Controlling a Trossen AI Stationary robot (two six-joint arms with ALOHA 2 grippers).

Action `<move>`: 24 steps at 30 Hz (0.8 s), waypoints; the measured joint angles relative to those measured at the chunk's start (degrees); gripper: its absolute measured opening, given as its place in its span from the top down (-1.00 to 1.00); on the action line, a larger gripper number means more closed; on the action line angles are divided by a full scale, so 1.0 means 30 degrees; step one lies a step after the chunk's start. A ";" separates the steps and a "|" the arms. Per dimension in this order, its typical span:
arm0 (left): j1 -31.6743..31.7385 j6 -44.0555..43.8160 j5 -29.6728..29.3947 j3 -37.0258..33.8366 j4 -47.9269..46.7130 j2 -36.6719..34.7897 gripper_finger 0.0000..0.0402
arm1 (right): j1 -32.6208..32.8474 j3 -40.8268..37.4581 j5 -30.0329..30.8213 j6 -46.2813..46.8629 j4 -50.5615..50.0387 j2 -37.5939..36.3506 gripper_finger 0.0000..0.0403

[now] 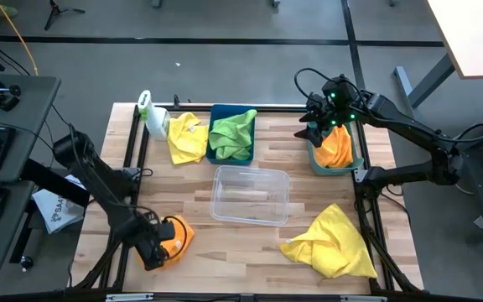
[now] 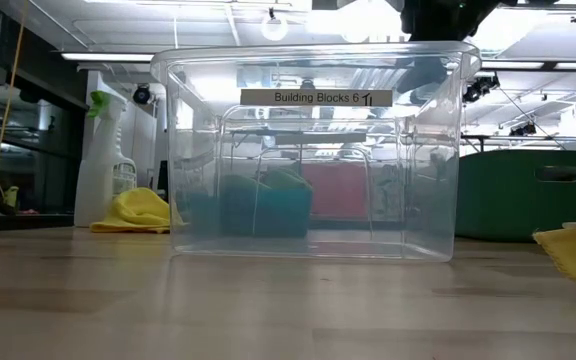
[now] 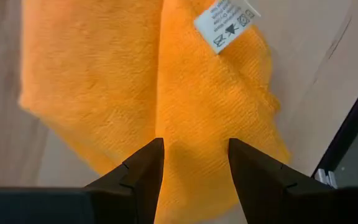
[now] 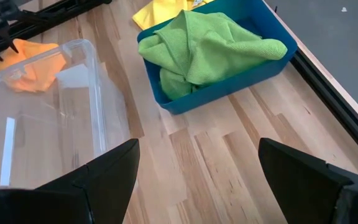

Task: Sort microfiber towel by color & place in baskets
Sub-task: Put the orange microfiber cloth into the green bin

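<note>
Left pincer [image 1: 159,246] is at the near left corner of the tabletop [image 1: 225,243], over an orange towel [image 1: 177,235]; in the left wrist view its fingers [image 3: 143,171] stand parted with cloth beneath them, not pinched shut. Whether they press the fabric cannot be told.

Further along at the far edge: a spray bottle [image 1: 152,113], a yellow towel [image 1: 187,138] lying loose, then the dark blue basket [image 1: 216,113] holding a green towel [image 1: 233,134]. The clear basket [image 1: 250,195] sits mid-tabletop, apparently empty. A second yellow towel [image 1: 332,243] lies crumpled at the near right.

Right pincer [image 1: 319,126] hovers open and empty over the teal basket [image 1: 314,158], which holds another orange towel [image 1: 336,149].

Judgement: the towels are light, limp and non-slip; they will drape and drag. Take a raised fold or bunched ridge, not a flat edge.

The low view shows the green towel through the clear basket; the teal basket's depth is obscured by the arm.
</note>
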 joint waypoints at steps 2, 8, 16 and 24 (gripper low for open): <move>-0.0160 -0.0212 -0.0004 0.0000 0.0482 0.0367 0.16 | 0.0000 0.0000 0.0000 0.0007 0.0000 0.0000 -0.62; -0.0293 0.0301 0.0001 0.0022 0.1210 0.2298 0.16 | 0.0000 0.0000 0.0000 0.0007 -0.0007 0.0000 -0.62; 0.1108 0.0959 0.2619 0.0122 0.1336 0.5014 0.18 | 0.0000 0.0000 -0.0005 0.0319 -0.0330 0.0000 -0.62; 0.3925 0.2533 0.0310 -0.0036 0.0527 0.2338 0.92 | 0.0000 0.0000 -0.0022 0.0525 -0.0437 -0.0007 -0.62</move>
